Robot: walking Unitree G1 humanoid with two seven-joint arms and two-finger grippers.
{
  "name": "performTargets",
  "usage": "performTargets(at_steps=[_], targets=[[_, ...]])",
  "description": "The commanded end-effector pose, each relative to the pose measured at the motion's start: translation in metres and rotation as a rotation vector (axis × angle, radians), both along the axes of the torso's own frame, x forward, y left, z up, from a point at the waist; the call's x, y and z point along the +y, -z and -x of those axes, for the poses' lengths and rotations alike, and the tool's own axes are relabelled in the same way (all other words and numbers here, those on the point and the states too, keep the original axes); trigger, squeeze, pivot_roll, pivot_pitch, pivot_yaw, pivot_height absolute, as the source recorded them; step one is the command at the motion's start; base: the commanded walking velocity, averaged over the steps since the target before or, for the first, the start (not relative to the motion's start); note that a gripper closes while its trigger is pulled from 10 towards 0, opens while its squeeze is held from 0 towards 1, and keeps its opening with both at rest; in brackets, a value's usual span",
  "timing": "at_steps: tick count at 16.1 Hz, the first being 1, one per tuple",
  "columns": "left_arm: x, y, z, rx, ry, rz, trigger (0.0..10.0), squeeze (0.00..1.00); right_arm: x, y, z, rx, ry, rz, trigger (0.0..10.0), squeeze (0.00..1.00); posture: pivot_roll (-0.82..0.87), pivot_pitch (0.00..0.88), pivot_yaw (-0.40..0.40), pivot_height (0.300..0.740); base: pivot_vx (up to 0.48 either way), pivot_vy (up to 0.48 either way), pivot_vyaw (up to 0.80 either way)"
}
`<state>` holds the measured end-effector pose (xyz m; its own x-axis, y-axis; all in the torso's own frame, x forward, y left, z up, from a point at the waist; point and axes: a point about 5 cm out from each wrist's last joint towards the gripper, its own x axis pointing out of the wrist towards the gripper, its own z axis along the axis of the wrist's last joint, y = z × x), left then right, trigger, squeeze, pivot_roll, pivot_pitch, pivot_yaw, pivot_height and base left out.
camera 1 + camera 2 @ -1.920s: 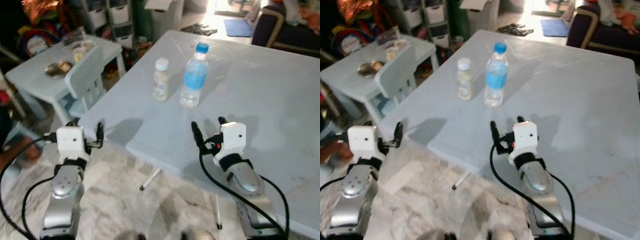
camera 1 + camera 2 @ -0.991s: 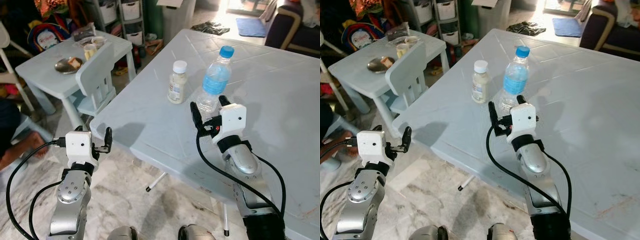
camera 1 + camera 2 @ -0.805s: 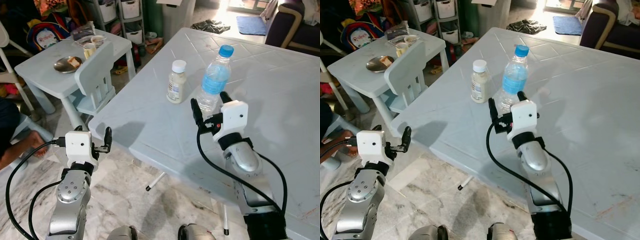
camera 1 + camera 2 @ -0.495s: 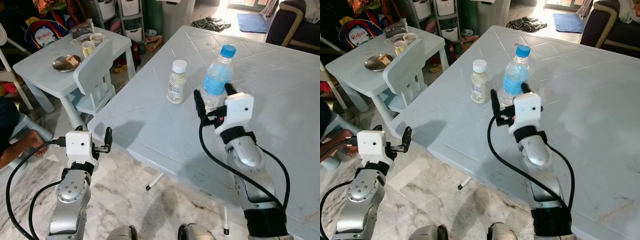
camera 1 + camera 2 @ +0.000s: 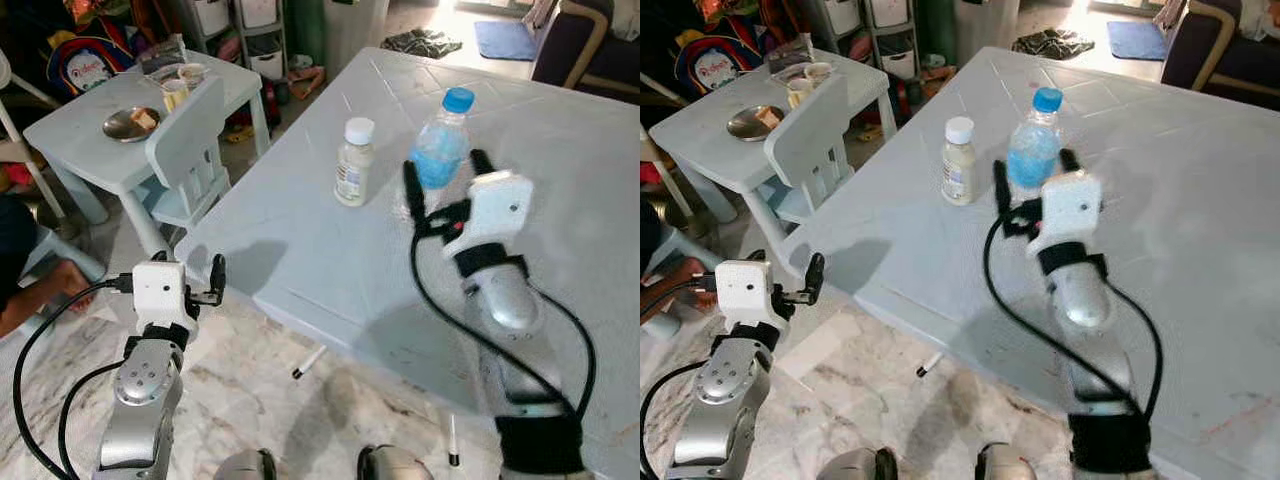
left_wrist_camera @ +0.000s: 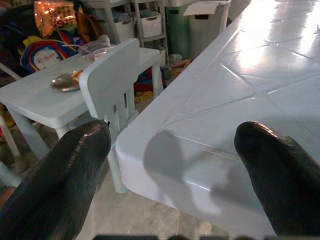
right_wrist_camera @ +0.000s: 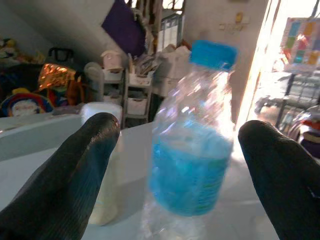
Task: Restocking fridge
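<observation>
A clear water bottle [image 5: 436, 156] with a blue cap and blue label stands on the pale blue table [image 5: 300, 250], and a small cream bottle [image 5: 352, 163] with a white cap is just to its left. My right gripper [image 5: 446, 178] is open at the water bottle, one black finger on each side. In the right wrist view the water bottle [image 7: 192, 150] stands between the fingers [image 7: 75, 180], apart from both, with the cream bottle [image 7: 105, 200] partly hidden behind one finger. My left gripper [image 5: 192, 270] hangs open below the table's near left corner [image 6: 165, 150].
A small table [image 5: 70, 150] with a plate and cups and a small chair [image 5: 190, 140] stand to the left. A person's foot [image 5: 50, 290] rests on the floor there. A dark sofa [image 5: 590, 40] is at the back right. The big table's white legs stand on the marble floor.
My right gripper has moved forward over the table and now straddles the water bottle. The left arm has kept its place.
</observation>
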<state>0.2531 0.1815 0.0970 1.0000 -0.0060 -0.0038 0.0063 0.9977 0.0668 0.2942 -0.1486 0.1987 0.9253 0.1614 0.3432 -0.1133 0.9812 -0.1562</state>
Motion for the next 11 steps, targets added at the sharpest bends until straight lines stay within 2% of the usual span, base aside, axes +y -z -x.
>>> performTargets(at_steps=[1, 8, 11], targets=[[-0.001, -0.003, -0.002, -0.004, 0.015, -0.012, 10.0, 0.0, -0.002, -0.01, -0.002, -0.027, 0.0, -0.014, 10.0, 0.0, -0.05, 0.131, 0.053, 0.74, 0.0, 0.0, 0.0], [-0.003, -0.002, 0.0, 0.002, 0.025, -0.015, 10.0, 0.0, -0.006, -0.027, -0.013, -0.077, 0.002, -0.002, 10.0, 0.0, -0.04, 0.135, 0.056, 0.74, 0.0, 0.0, 0.0], [-0.005, -0.001, 0.0, 0.006, 0.033, -0.016, 10.0, 0.0, -0.008, -0.033, -0.025, -0.074, -0.01, 0.006, 10.0, 0.0, -0.04, 0.138, 0.057, 0.74, 0.0, 0.0, 0.0]])
